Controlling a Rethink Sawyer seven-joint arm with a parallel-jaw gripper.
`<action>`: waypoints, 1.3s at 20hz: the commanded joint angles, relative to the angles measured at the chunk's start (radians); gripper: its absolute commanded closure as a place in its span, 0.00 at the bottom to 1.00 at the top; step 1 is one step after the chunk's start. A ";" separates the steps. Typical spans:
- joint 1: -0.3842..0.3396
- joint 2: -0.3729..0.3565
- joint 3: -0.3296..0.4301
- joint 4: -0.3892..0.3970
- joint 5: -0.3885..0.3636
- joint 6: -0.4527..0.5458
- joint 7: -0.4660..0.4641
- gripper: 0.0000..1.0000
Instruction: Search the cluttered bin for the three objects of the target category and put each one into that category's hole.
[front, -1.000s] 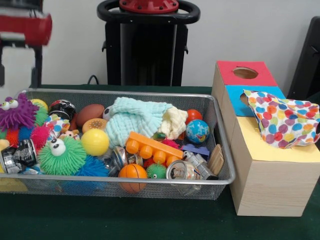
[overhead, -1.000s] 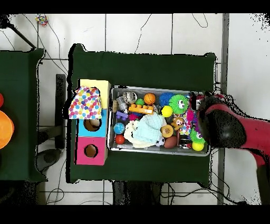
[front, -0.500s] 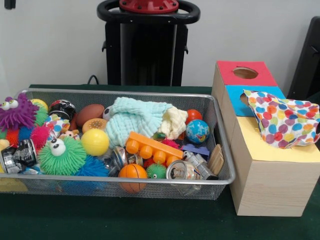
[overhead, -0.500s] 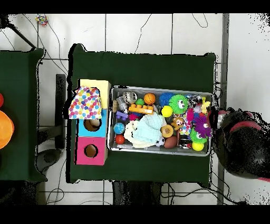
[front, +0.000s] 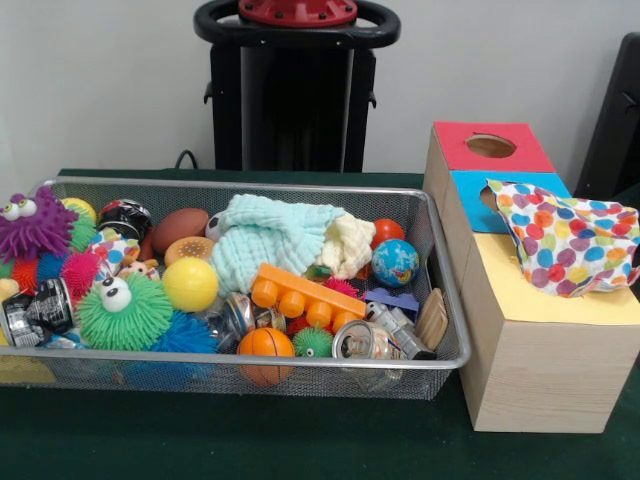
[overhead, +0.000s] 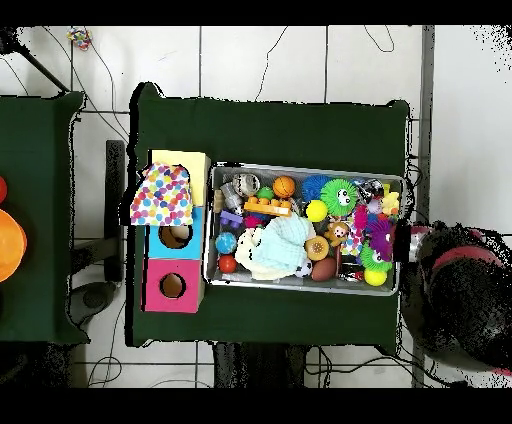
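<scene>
A wire mesh bin (front: 445, 300) is sitting on a green cloth-covered table (front: 250, 440). In the front view, a long wooden box with coloured top panels (front: 520, 370) is standing just right of the bin, with a polka-dot cloth (front: 570, 245) lying on it. Inside the bin, a pale green knitted cloth (front: 265, 240) is lying near the middle, an orange toy brick (front: 305, 292) in front of it, a green spiky ball with eyes (front: 125, 312) to its left, and a globe-printed ball (front: 395, 262) to its right.

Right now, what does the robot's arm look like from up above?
In the overhead view, only a bulky, rounded piece of the arm shows beside the wire bin: mostly black, with a curved red band across it. The gripper isn't in the front view, and no cables or markings on the arm show.
</scene>
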 joint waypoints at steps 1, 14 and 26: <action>-0.055 -0.101 0.022 0.223 0.053 0.160 -0.373 0.00; -0.057 -0.013 0.113 0.208 0.039 0.067 -0.273 0.00; 0.207 0.358 0.051 -0.191 -0.124 0.139 -0.146 0.00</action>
